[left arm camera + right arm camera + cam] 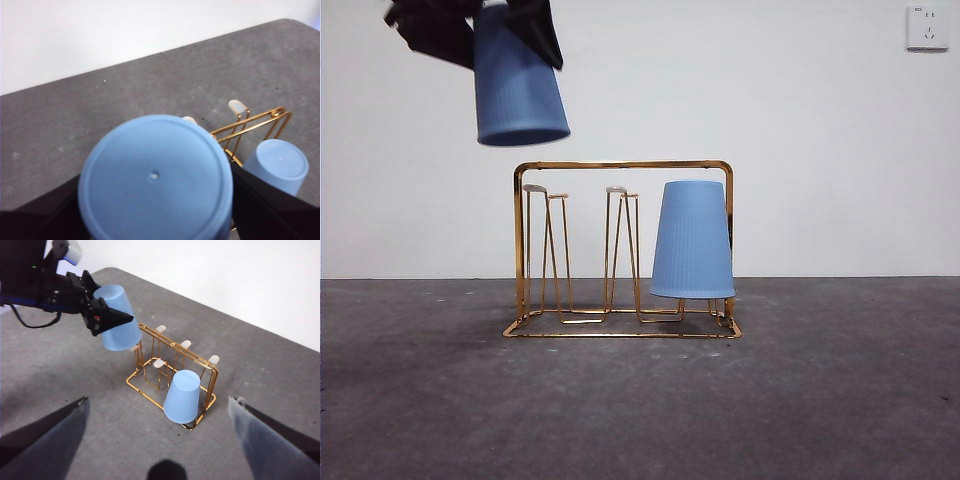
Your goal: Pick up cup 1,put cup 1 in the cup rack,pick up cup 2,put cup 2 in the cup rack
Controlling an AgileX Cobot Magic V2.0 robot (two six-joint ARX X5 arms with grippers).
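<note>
Holding: left gripper (102, 315) clamps cup 2 (518, 85) mouth-down, tilted, above the cup rack (620, 250).
Cup 1 (692, 240): inverted on a rack prong.
Right gripper (160, 410): spread wide, empty, shown only by its wrist view.

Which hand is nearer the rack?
Left. The left hand holds a cup upside down just above the rack; the right hand hangs open, farther back.
</note>
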